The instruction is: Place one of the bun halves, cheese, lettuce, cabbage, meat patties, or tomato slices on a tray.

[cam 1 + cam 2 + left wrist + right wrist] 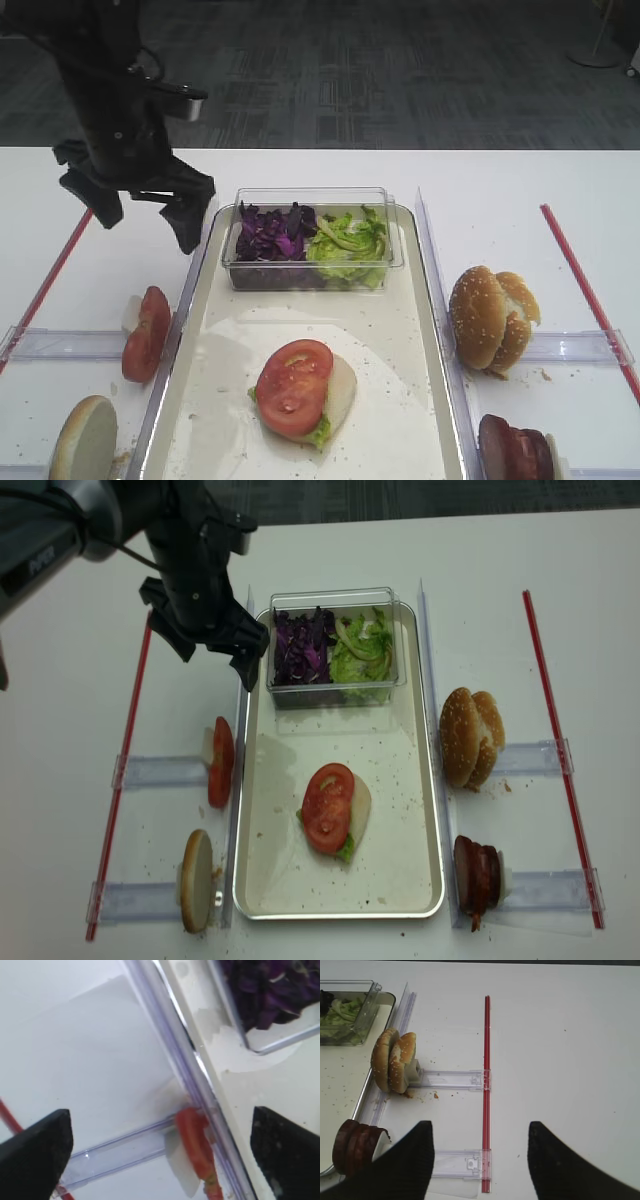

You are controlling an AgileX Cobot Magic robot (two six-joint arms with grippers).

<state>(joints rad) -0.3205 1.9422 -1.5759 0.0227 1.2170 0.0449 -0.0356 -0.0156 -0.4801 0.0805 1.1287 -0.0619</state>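
Observation:
The tray (400, 420) (410, 880) holds a pale bun half topped with lettuce and a tomato slice (293, 386) (328, 808). A clear box at its far end holds cabbage (270, 232) (270, 985) and lettuce (348, 243). More tomato slices (147, 333) (195, 1145) stand on edge left of the tray, and a bun half (83, 440) lies nearer. Sesame bun halves (492, 318) (394, 1062) and meat patties (515, 447) (355, 1147) stand to the right. My left gripper (148, 222) (215, 660) (161, 1112) hangs open and empty above the table, just left of the tray's far end. My right gripper (480, 1127) is open and empty. Cheese is out of view.
Clear plastic rails (60, 343) (452, 1079) hold the standing food on both sides of the tray. Red strips (585, 285) (486, 1090) run along the white table's left and right sides. Crumbs lie by the sesame buns.

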